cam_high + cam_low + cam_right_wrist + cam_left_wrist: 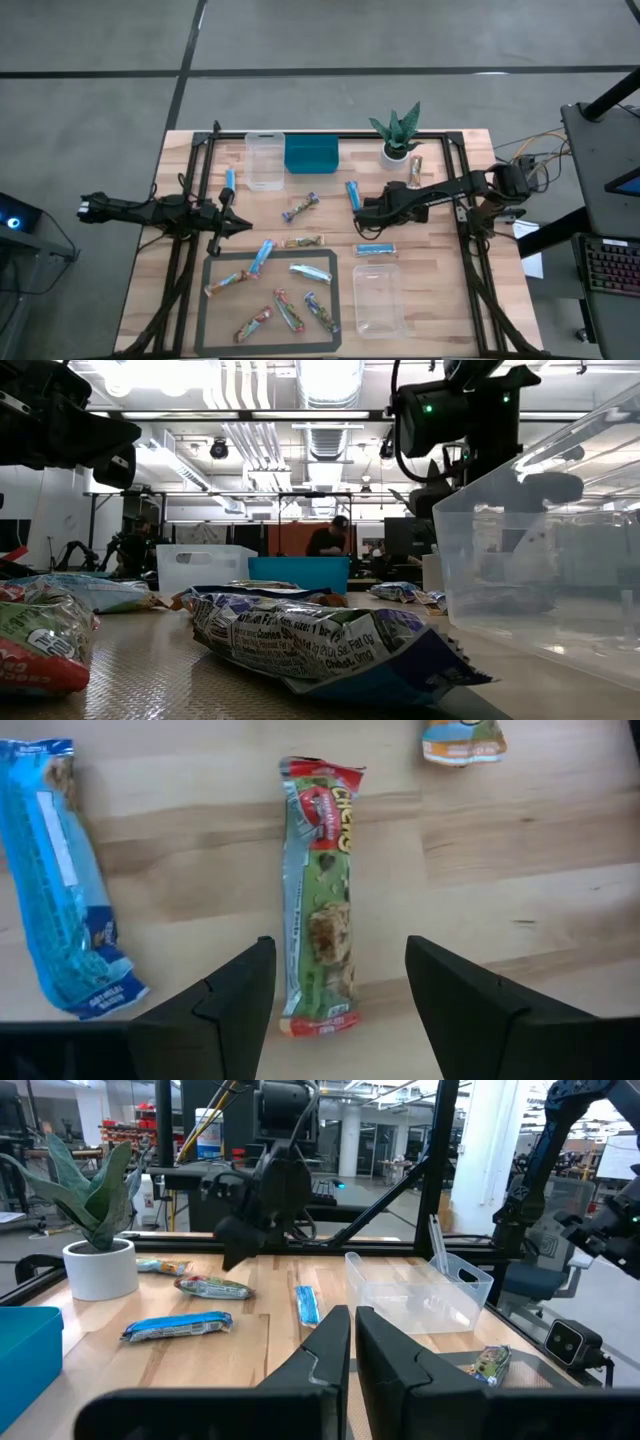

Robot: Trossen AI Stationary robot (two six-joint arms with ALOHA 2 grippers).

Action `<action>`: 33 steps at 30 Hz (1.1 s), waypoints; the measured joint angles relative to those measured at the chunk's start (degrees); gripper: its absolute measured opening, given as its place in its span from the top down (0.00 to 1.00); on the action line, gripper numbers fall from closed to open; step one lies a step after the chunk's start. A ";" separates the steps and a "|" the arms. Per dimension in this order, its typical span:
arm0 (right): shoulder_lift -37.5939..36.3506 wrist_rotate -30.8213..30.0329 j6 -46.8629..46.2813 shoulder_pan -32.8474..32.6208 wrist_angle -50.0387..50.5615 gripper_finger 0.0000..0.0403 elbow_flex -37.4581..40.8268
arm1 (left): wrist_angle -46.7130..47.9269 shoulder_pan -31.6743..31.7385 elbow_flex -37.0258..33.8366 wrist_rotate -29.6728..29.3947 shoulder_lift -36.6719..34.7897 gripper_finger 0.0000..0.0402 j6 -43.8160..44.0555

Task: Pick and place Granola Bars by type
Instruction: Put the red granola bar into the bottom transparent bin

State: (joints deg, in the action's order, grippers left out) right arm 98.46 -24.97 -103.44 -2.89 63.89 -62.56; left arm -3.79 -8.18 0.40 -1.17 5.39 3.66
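**Right gripper poised over a green-and-red bar; left arm waits**

The right gripper [335, 982] hovers with its dark fingers spread, straddling a shiny green-and-red wrapped granola bar [322, 940] that lies flat on the pale wooden table [440, 300]. The bar is not gripped; bare wood shows on both sides between it and the fingers. Just beside it, at its 9 o'clock in the wrist view, lies a bright blue wrapped bar [62, 880], apart from it. An orange-tipped wrapper end [462, 742] sits at about 1 o'clock, well clear.

In the high view the right arm reaches in from 3 o'clock, past a small potted plant in a white pot [397, 137] at 1 to 2 o'clock. A teal bin [311, 155] and a clear plastic tub [264, 160] stand side by side at the far edge; a second clear tub [378, 298] lies at 5 o'clock. Several more bars rest on a grey mat [215, 335] at 6 o'clock.

The left gripper [240, 224] waits at 9 o'clock, clenched and empty.
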 joint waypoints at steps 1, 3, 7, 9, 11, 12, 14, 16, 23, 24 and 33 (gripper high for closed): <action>0.23 0.00 -0.02 0.15 -0.40 0.47 0.29 | -0.01 0.00 0.01 0.00 0.00 0.99 0.00; 1.06 0.53 0.41 0.53 -0.92 0.47 0.73 | 0.00 0.00 0.01 0.00 0.00 0.99 0.00; 3.00 1.05 5.47 2.15 -3.37 0.47 0.98 | 0.00 0.02 0.02 0.00 0.00 0.99 0.00; 3.93 1.56 6.91 2.85 -3.65 0.47 0.99 | -0.01 0.00 0.02 0.00 0.00 0.99 0.00; 4.17 2.03 7.67 3.31 -4.25 0.47 1.51 | 0.00 0.00 0.02 0.00 0.00 0.99 0.00; 4.17 2.10 8.04 3.54 -4.80 0.47 1.89 | -0.01 0.00 0.00 0.00 0.00 0.99 0.00; 4.30 2.10 8.51 4.04 -5.96 0.47 2.78 | 0.02 0.02 0.00 0.02 0.00 0.99 0.00; 4.32 2.10 9.30 4.53 -7.27 0.47 3.60 | 0.00 0.00 0.02 0.00 -0.02 0.99 0.00; 4.40 2.37 12.45 6.12 -11.44 0.49 5.32 | 0.00 0.01 0.01 0.01 0.00 0.99 0.00; 4.41 2.37 12.97 6.29 -11.64 0.50 5.38 | 0.00 0.02 0.00 0.00 0.00 0.99 0.00; 4.41 2.56 14.12 6.44 -11.85 0.77 5.42 | 0.00 0.00 0.02 0.02 0.00 0.99 0.00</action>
State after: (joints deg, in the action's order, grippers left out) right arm 102.87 -22.41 -89.32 3.55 52.04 -57.14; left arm -3.79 -8.19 0.43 -1.15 5.39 3.66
